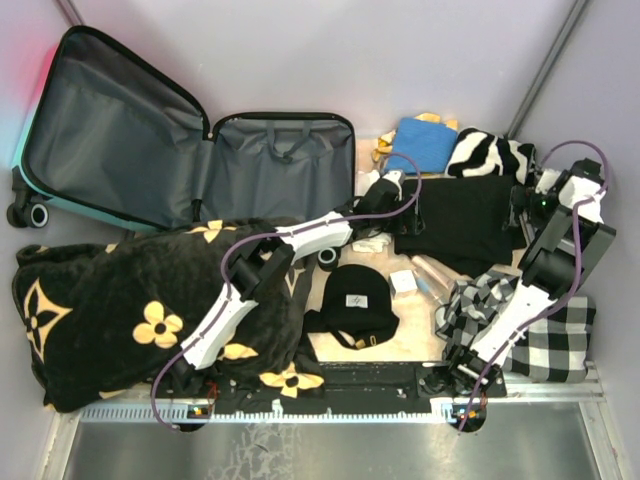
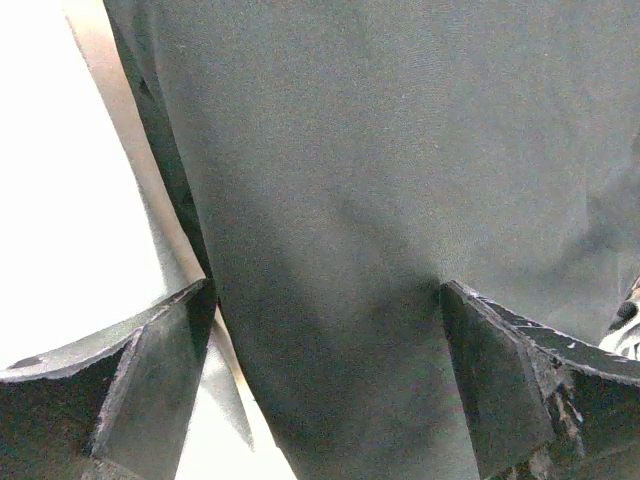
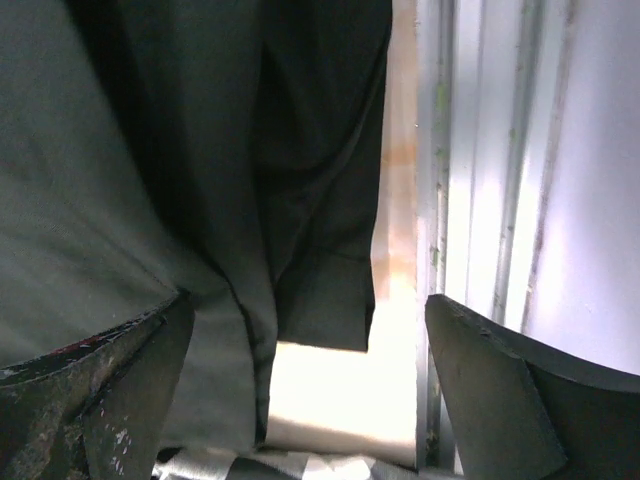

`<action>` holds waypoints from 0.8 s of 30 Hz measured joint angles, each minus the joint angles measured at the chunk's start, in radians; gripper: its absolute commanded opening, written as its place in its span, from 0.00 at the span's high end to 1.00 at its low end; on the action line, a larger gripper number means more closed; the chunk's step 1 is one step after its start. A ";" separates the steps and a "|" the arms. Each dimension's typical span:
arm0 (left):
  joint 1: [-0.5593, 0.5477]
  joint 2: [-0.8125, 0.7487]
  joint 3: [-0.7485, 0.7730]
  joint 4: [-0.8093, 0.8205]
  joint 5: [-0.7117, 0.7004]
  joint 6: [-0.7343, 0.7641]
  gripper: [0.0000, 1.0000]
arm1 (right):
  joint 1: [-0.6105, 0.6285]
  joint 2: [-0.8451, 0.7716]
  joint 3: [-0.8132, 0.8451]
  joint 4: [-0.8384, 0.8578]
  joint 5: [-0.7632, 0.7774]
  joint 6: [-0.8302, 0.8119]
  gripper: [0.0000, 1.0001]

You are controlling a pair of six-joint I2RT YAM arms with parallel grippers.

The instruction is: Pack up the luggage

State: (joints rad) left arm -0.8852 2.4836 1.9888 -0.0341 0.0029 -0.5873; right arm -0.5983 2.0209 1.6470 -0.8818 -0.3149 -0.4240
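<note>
Two pincers stand spread wide, one at each side of a black garment (image 1: 462,222) that lies flat at the far right of the bench (image 1: 420,338). The left pincer (image 1: 386,196) hangs at the garment's left edge; in its wrist view its fingers (image 2: 150,385) stand well apart with nothing clamped, dark cloth (image 2: 400,150) filling the space beyond them and a pale surface showing at the left. The right pincer (image 1: 523,207) sits at the garment's right edge, likewise wide open (image 3: 305,310), with folds of the same cloth (image 3: 100,150) to the left and a bright strip of bench beside a pale wall to the right. The luggage (image 1: 180,150) lies open at the far left, grey lining up, its left half tilted with teal shell and a black wheel at the edge, well apart from both pincers. Just near of it spreads a black blanket (image 1: 130,310) with tan flowers, under the left arm. A black beanie (image 1: 356,305) lies mid-bench, a blue cloth (image 1: 420,140) and a zebra-striped cloth (image 1: 490,155) lie beyond the garment, and a black-and-white checked cloth (image 1: 545,335) lies near right.
</note>
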 measured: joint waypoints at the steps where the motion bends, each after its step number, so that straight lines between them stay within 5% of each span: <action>1: 0.000 0.000 0.000 -0.002 0.003 0.000 0.03 | 0.001 0.035 0.014 0.003 -0.001 0.000 0.01; 9: 0.000 0.018 0.029 -0.020 0.047 0.008 0.06 | 0.007 0.132 0.048 -0.015 -0.098 -0.005 0.03; 19: 0.000 0.034 0.051 -0.016 0.075 0.009 0.05 | 0.076 0.060 -0.071 0.062 -0.090 -0.001 0.05; 22: 0.000 0.041 0.053 -0.005 0.088 0.005 0.08 | 0.101 0.060 -0.072 0.065 -0.068 0.000 0.09; 24: 0.000 0.051 0.060 0.011 0.105 -0.005 0.19 | 0.105 0.060 -0.077 0.073 -0.061 0.000 0.19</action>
State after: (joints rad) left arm -0.8852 2.5343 2.0487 -0.0235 0.1081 -0.5919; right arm -0.4934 2.0804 1.5700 -0.8085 -0.3756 -0.4236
